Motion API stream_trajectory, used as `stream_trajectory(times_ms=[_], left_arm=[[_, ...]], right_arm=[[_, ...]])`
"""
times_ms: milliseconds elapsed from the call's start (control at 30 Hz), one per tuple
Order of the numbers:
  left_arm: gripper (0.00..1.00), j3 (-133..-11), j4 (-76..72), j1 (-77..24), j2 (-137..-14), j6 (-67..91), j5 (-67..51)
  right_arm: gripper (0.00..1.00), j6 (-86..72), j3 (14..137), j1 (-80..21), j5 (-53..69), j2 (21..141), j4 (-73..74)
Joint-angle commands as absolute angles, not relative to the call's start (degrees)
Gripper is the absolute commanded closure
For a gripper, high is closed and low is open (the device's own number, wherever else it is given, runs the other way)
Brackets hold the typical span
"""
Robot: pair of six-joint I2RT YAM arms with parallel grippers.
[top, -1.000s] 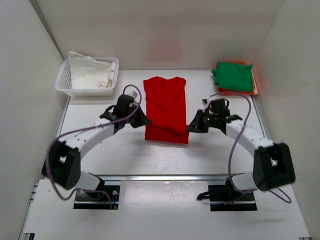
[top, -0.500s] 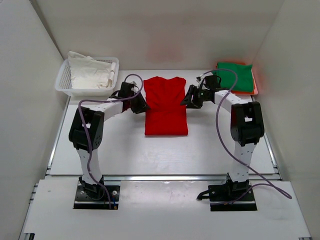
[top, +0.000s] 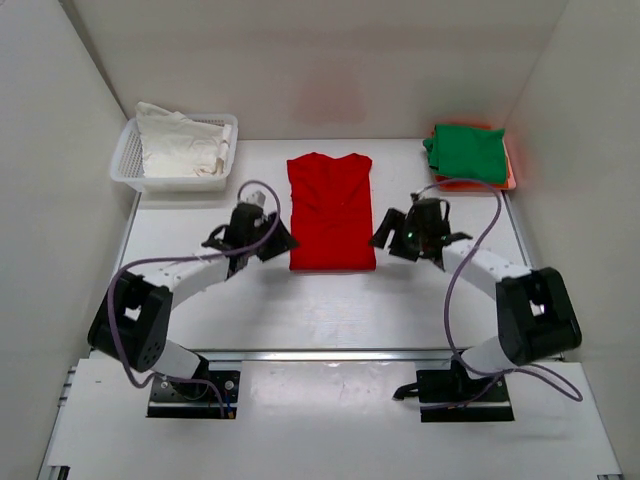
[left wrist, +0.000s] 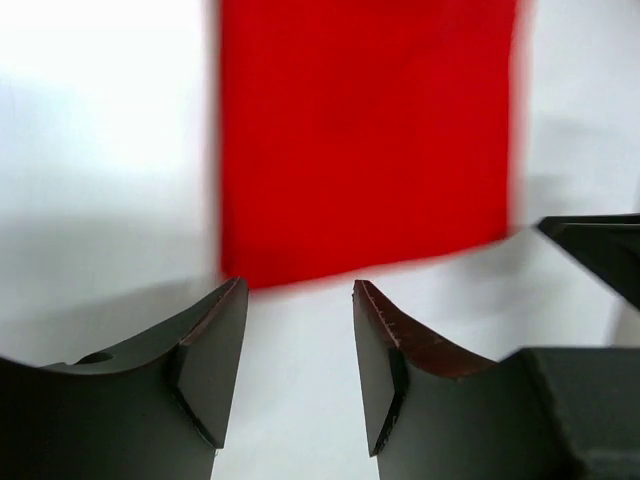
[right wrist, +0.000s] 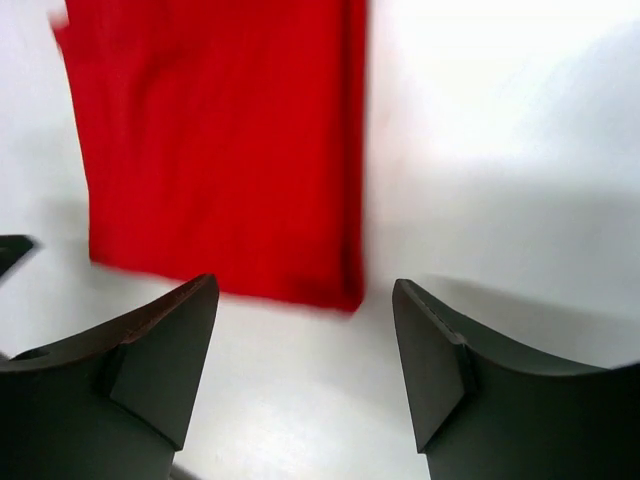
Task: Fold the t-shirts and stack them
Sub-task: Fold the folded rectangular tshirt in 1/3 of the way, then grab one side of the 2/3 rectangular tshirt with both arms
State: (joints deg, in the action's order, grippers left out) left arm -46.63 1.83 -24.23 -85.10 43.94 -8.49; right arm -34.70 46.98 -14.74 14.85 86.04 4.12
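Observation:
A bright red t-shirt (top: 331, 212) lies flat on the table as a folded rectangle, its neck toward the back wall. It fills the upper part of the left wrist view (left wrist: 365, 140) and the right wrist view (right wrist: 220, 150). My left gripper (top: 283, 240) stands open just off the shirt's near left corner, nothing between its fingers (left wrist: 215, 350). My right gripper (top: 380, 238) stands open off the near right corner, also with nothing in it. A folded green t-shirt (top: 467, 152) rests on an orange one (top: 510, 176) at the back right.
A white mesh basket (top: 130, 172) holding crumpled white cloth (top: 180, 143) sits at the back left. White walls close in the table on three sides. A metal rail (top: 330, 354) runs along the near edge in front of the arm bases.
Both grippers opened and let go of the red shirt. They went back along its sides, then returned to its near corners. The shirt's near edge now lies flat and straight.

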Motion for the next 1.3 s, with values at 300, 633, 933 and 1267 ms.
stream_trajectory(times_ms=[300,633,933,1267], left_arm=[[0.41,-35.6,-8.0,-32.3,-85.8,50.5,8.9],[0.78,-38.9,-13.2,-32.6,-94.0,54.3,6.4],[1.00,-27.3,2.0,-32.8,-74.4,51.1,1.2],[1.00,-15.8,16.9,-49.0,-42.5,61.1,3.0]], right_arm=[[0.35,-48.4,31.0,-25.5,1.8,81.5,-6.9],[0.82,-47.6,35.6,-24.8,6.7,90.2,-9.9],[1.00,-43.9,28.2,-29.7,6.2,74.7,2.0],[1.00,-53.7,15.8,-47.3,2.9,43.4,15.2]])
